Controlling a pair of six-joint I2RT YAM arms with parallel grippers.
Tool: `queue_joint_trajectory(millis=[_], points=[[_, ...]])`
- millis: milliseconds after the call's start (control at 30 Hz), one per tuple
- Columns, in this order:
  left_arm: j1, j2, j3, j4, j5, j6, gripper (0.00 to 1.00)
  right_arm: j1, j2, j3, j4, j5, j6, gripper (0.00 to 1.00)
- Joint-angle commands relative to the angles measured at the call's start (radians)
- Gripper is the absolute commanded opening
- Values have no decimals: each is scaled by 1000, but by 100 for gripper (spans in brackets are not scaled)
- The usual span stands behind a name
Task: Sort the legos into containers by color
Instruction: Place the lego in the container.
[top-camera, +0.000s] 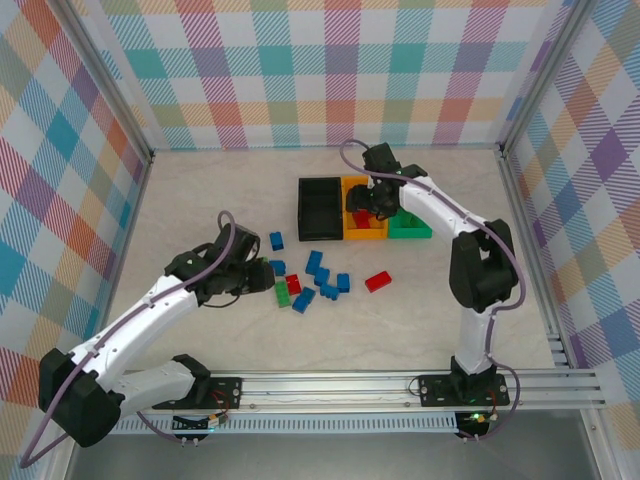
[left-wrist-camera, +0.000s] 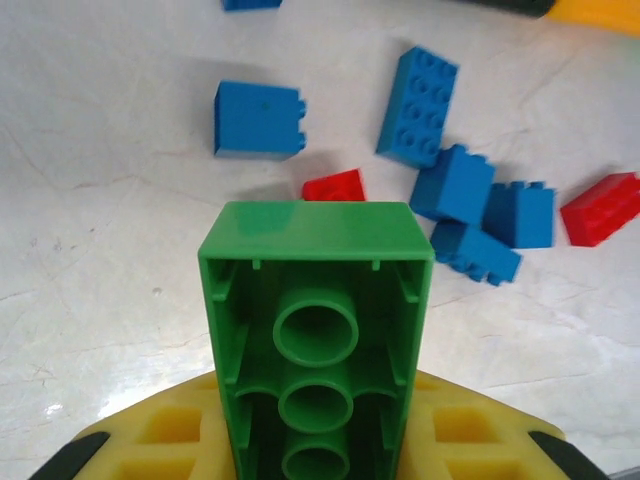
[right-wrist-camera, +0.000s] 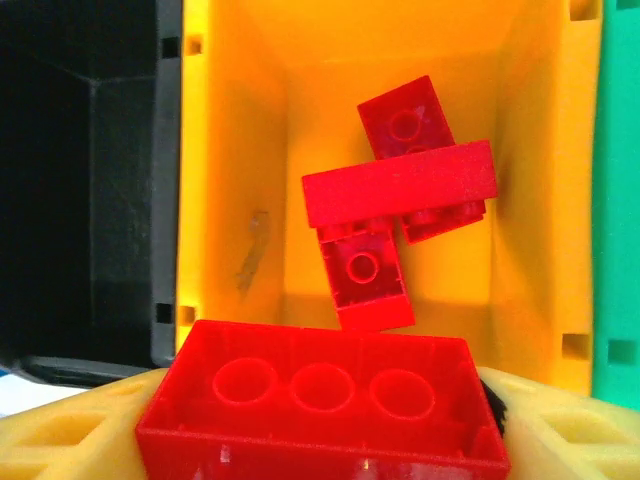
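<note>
At the lower left of the overhead view, found the left claw (top-camera: 258, 272) shut tight on a green brick (left-wrist-camera: 316, 300), hollow underside toward the wrist camera, held beside the loose pile on the worktop (top-camera: 200, 190). Up at centre, found the right claw (top-camera: 366, 205) poised over the orange bin (right-wrist-camera: 230, 150), middle of the three joined containers, with a red brick (right-wrist-camera: 320, 405) lodged between its yellow pads (right-wrist-camera: 60, 440). Could not tell whether clamped or slack, given a dark sliver at the brick's right end. Counted at least three red bricks (right-wrist-camera: 400, 185) heaped inside that bin. Saw nothing in the black bin (top-camera: 320, 205) to the left of it. Could not judge the green bin (top-camera: 412, 228) to the right, half hidden under the arm. Left on the worktop: about seven blue bricks (top-camera: 322, 277) bunched at centre, a single blue brick (top-camera: 276, 240) among them lying apart toward the upper left, a second green brick (top-camera: 284, 293) just beside a small red brick (top-camera: 293, 283), and a lone red brick (top-camera: 378, 282) off to the right. Judged the reds more than half done, the greens under way, the blues not yet begun. Put the job at roughly its middle, with ten or so pieces to go.
</note>
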Motion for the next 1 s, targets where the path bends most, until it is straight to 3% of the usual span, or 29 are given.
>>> queue_joint_trajectory(millis=[0, 233, 367, 533, 800, 967], points=[[-13, 25, 85, -15, 12, -5, 21, 8, -48, -8, -14, -28, -29, 73], [-40, 262, 260, 91, 99, 23, 20, -25, -260, -228, 42, -61, -30, 75], [-82, 405, 379, 156, 140, 17, 19, -56, -286, -263, 56, -130, -25, 72], [-127, 531, 535, 156, 148, 26, 19, -69, -356, -324, 35, -79, -28, 73], [-155, 848, 853, 145, 194, 63, 20, -286, -611, -605, 47, -143, 25, 74], [-166, 1103, 1172, 123, 228, 51, 20, -338, -711, -710, 30, -175, 31, 74]])
